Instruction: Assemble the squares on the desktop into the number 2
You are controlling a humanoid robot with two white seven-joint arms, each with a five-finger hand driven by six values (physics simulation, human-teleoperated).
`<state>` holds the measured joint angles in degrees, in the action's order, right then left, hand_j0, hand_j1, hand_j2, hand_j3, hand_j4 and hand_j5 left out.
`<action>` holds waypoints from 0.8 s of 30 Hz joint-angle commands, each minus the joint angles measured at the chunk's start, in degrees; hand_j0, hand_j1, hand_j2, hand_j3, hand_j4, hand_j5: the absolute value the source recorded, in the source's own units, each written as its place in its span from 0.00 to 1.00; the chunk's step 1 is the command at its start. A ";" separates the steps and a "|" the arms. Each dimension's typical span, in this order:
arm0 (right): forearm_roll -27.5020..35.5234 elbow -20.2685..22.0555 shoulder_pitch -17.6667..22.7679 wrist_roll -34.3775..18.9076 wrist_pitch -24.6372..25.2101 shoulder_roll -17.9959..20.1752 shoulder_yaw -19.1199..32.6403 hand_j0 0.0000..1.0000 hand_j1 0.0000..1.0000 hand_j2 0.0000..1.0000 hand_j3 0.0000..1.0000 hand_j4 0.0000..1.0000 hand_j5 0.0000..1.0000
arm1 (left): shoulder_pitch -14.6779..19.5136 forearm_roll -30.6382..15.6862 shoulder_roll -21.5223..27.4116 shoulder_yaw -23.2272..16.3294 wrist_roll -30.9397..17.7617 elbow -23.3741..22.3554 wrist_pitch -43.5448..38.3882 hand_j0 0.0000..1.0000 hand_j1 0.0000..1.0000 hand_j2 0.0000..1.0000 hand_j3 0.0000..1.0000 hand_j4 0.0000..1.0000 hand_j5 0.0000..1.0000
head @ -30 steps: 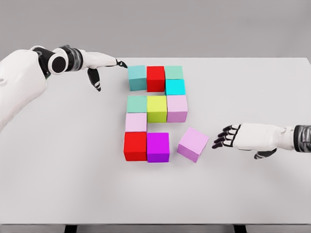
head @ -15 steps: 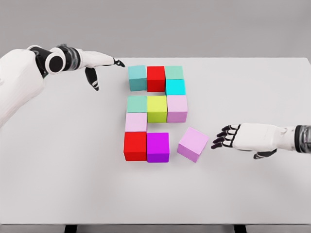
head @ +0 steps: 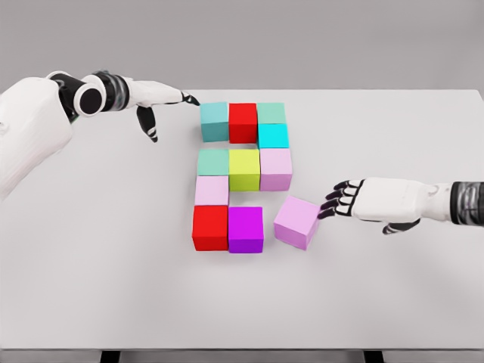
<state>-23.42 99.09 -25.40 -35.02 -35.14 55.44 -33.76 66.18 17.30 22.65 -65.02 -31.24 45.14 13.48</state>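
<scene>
Coloured cubes lie in a blocky pattern on the white table point(head: 113, 257). The top row is a teal cube point(head: 214, 121), a red cube point(head: 243, 122) and a green cube point(head: 271, 113), with a cyan cube point(head: 273, 136) below the green one. The middle row holds a teal, a yellow-green point(head: 244, 169) and a pink cube point(head: 275, 168). Lower down sit a pale pink cube point(head: 212, 190), a red cube point(head: 210, 228) and a magenta cube point(head: 246, 228). A loose pink cube point(head: 296, 222) lies tilted beside the magenta one. My right hand point(head: 333, 204) is open, its fingertips touching that cube's right side. My left hand point(head: 162, 106) is open, just left of the top teal cube.
The table's far edge runs just behind the top row of cubes. Its front edge point(head: 242, 349) lies well below the pattern.
My right hand has slid left and reached the loose pink cube, nudging it slightly left and turning it a little. The left hand has stayed near the top teal cube.
</scene>
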 commanded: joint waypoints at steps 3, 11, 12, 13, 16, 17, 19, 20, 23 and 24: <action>0.30 -0.03 -0.26 0.02 0.14 -0.24 -0.52 1.00 1.00 1.00 1.00 1.00 1.00 | 0.09 -0.08 -0.24 0.07 -0.04 0.12 -0.04 1.00 1.00 1.00 1.00 1.00 1.00; 0.22 -2.76 -1.49 0.02 0.14 -1.21 -1.49 1.00 1.00 1.00 1.00 1.00 1.00 | 0.09 0.01 -0.33 0.07 0.04 0.12 -0.12 1.00 1.00 1.00 1.00 1.00 1.00; 0.22 -3.46 -2.02 0.02 0.14 -1.56 -1.93 1.00 1.00 1.00 1.00 1.00 1.00 | 0.18 0.01 -0.42 0.07 0.04 0.03 -0.12 1.00 1.00 1.00 1.00 1.00 1.00; 0.22 -4.08 -2.90 0.02 0.14 -1.82 -2.45 1.00 1.00 1.00 1.00 1.00 1.00 | 0.18 0.01 -0.42 0.07 0.04 0.12 -0.12 1.00 1.00 1.00 1.00 1.00 1.00; 0.30 -4.52 -4.04 0.02 0.14 -2.44 -3.68 1.00 1.00 1.00 1.00 1.00 1.00 | 0.18 0.01 -0.42 0.07 0.04 0.12 -0.12 1.00 1.00 1.00 1.00 1.00 1.00; 0.22 -4.52 -4.22 0.02 0.14 -2.62 -4.04 1.00 1.00 1.00 1.00 1.00 1.00 | 0.18 0.01 -0.42 0.07 0.04 0.12 -0.12 1.00 1.00 1.00 1.00 1.00 1.00; 0.22 -4.69 -4.57 0.02 0.14 -2.70 -4.39 1.00 1.00 1.00 1.00 1.00 1.00 | 0.18 0.01 -0.42 0.07 0.04 0.12 -0.21 1.00 1.00 1.00 1.00 1.00 1.00; 0.22 -4.69 -4.57 0.02 0.14 -2.70 -4.39 1.00 1.00 1.00 1.00 1.00 1.00 | 0.18 0.01 -0.42 0.07 0.04 0.03 -0.21 1.00 1.00 1.00 1.00 1.00 1.00; 0.22 -4.61 -4.83 0.02 0.14 -2.97 -4.39 1.00 1.00 1.00 1.00 1.00 1.00 | 0.18 -0.07 0.28 0.25 0.13 -0.05 -0.30 1.00 1.00 1.00 1.00 1.00 1.00; 0.22 -4.61 -4.92 0.02 0.14 -2.97 -4.48 1.00 1.00 1.00 1.00 1.00 1.00 | 0.26 -0.08 0.46 0.42 0.31 -0.06 -0.21 1.00 1.00 1.00 1.00 1.00 1.00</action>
<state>-23.45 94.49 -30.32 -35.01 -35.11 52.54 -38.09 66.45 17.34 22.77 -64.84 -31.11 45.16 13.32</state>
